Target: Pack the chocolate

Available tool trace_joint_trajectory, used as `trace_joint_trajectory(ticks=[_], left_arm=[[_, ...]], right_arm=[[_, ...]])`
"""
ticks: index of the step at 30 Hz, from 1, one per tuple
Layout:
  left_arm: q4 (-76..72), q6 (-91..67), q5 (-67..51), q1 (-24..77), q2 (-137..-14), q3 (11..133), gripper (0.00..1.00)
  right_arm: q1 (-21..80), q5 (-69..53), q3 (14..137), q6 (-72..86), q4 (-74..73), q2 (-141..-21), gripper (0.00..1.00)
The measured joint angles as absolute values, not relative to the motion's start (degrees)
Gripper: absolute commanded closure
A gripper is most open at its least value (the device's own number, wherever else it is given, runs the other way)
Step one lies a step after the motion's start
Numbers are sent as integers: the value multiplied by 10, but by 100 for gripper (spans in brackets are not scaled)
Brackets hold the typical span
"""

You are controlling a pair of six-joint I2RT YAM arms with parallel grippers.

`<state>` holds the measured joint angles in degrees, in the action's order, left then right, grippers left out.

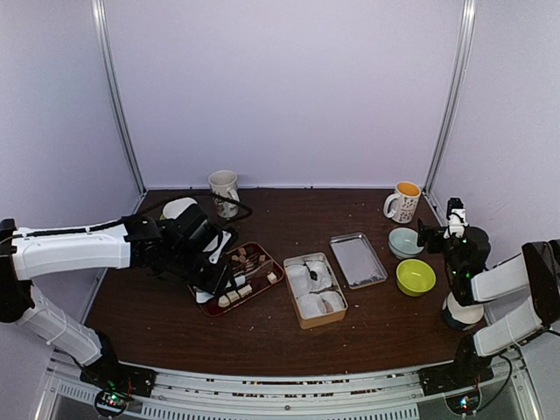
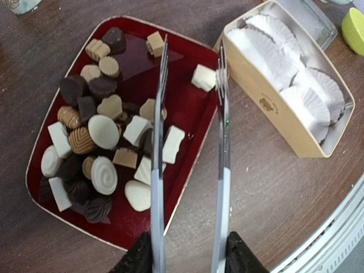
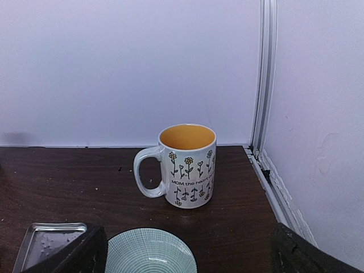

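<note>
The left end effector [image 2: 189, 259] is clamping the tongs [image 2: 158, 187], squeezing them only partway so the tips are straddling a white cube [image 2: 203, 77]. The chocolate [image 2: 102, 131] is lying heaped in the red tray [image 2: 185, 108], and this cube is sitting alone near the right rim, probably the easiest pick. The box [image 2: 267, 102] is standing just beside the tray (paper cups lining it), so the carry is looking short, over two low rims. The right end effector [image 3: 190, 253] is hanging wide apart near the mug [image 3: 185, 165], well away from that path.

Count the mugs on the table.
2: a white mug at the back left, a flowered mug at the back right. The left arm could hide another.
</note>
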<state>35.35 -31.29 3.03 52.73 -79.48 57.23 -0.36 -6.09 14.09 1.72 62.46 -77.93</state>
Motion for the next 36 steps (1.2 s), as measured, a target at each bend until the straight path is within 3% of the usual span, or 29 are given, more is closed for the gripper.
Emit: trace_joint_trajectory(ticks=[19,36], left_arm=[[361,-319,11,527,-824,563,53],[341,-307,15,527,-882,595,63]], right_arm=[[-4,-61,141,17,625,-779,0],[-4,-61,141,17,625,-779,0]])
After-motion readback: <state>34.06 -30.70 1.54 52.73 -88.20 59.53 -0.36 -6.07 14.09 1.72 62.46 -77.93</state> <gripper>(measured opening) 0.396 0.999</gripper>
